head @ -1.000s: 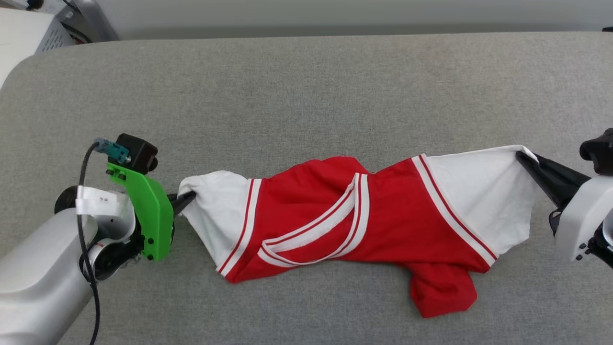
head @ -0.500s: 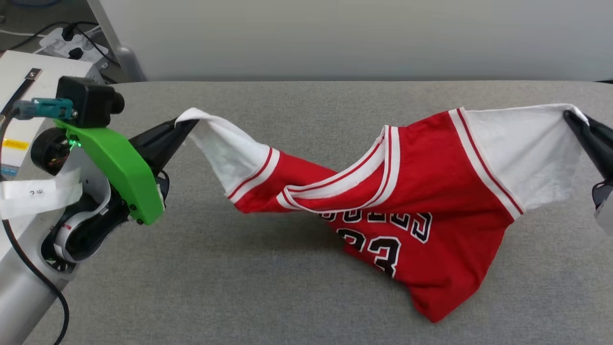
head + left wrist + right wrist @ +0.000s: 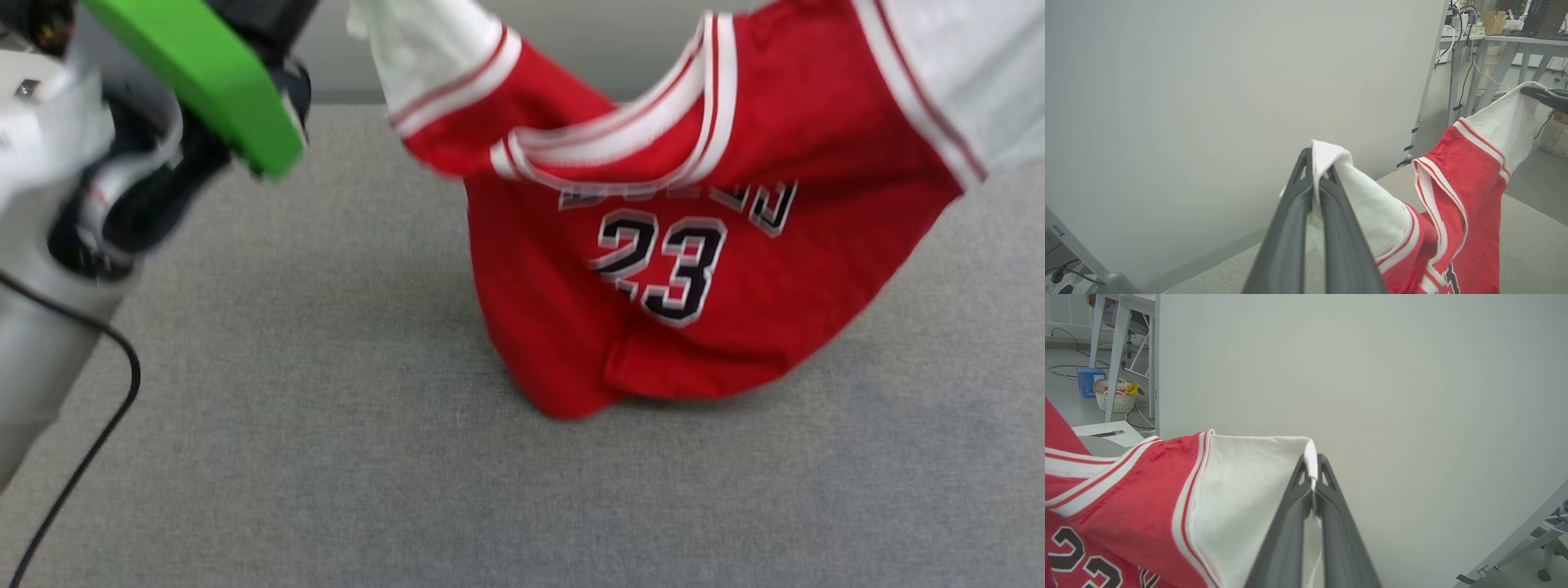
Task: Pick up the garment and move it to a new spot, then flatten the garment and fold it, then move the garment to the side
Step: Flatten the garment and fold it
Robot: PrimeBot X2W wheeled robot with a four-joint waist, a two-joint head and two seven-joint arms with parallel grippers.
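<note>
The garment (image 3: 678, 269), a red jersey with white sleeves and a black 23 on the chest, hangs stretched between my two grippers above the grey padded table (image 3: 326, 425). Its lowest red fold sits at or just above the surface. In the left wrist view my left gripper (image 3: 1314, 163) is shut on the edge of one white sleeve, with the garment (image 3: 1453, 212) trailing away to the right. My right gripper (image 3: 1312, 461) is shut on the other white sleeve of the garment (image 3: 1126, 486). The right gripper (image 3: 1545, 96) also appears far off in the left wrist view.
A pale partition wall (image 3: 1208, 102) stands along the table's far edge. My left wrist's green bracket (image 3: 204, 82) and a black cable (image 3: 98, 425) are at the left. Beyond the wall are desk legs and a basket (image 3: 1114, 398) on the floor.
Both grippers have risen with the sleeves, lifting the garment from lying bunched on the table to hanging with its number facing me. The head view has shifted too.
</note>
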